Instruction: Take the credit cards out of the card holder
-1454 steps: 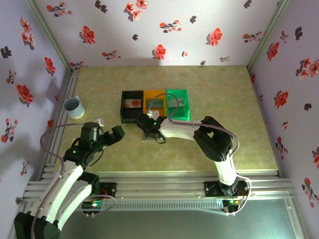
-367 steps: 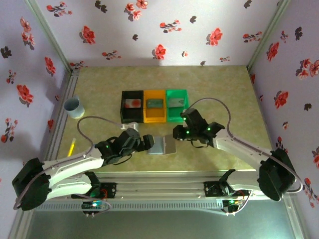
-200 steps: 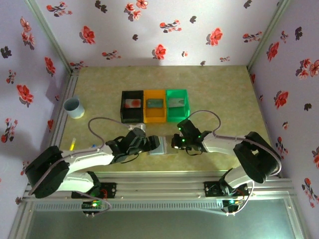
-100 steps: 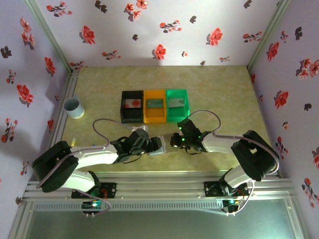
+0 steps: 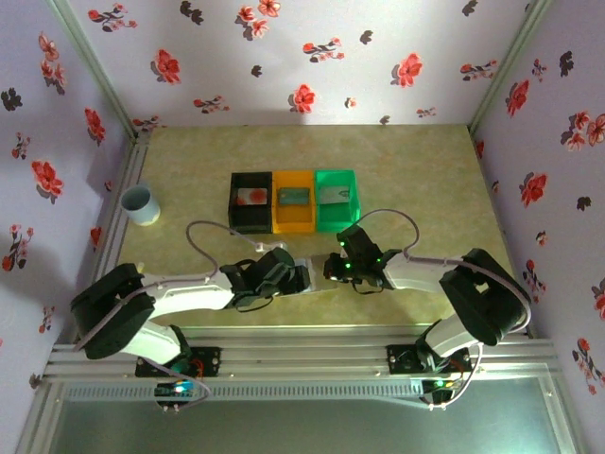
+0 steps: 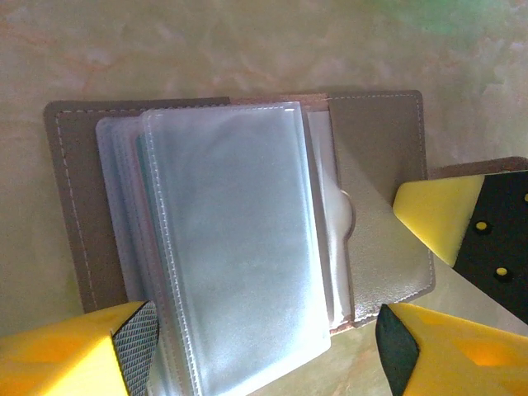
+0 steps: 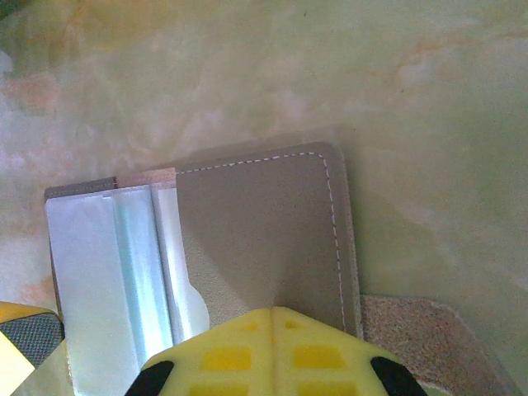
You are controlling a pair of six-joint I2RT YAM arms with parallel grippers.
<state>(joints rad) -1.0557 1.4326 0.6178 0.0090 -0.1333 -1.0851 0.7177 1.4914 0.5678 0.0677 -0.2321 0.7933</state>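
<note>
The card holder (image 5: 316, 268) lies open on the table, grey-brown with a stack of clear plastic sleeves (image 6: 239, 247). My left gripper (image 6: 264, 355) is open, its yellow fingers (image 6: 74, 355) straddling the sleeves' near edge; it is also seen from above (image 5: 299, 277). My right gripper (image 7: 272, 318) is shut, its tip resting on the holder's right half (image 7: 256, 231), seen from above (image 5: 331, 269). Credit cards lie in the bins: a white one with a red mark (image 5: 251, 196), a grey-green one (image 5: 294, 197), a silvery one (image 5: 335, 194).
The black bin (image 5: 236, 216), orange bin (image 5: 294, 225) and green bin (image 5: 337, 225) stand in a row just behind the holder. A pale blue cup (image 5: 139, 203) stands at the far left. Flowered walls close in the table on three sides.
My left gripper has slid right over the open holder, staying open. The right gripper has closed, its tip on the holder's right half.
</note>
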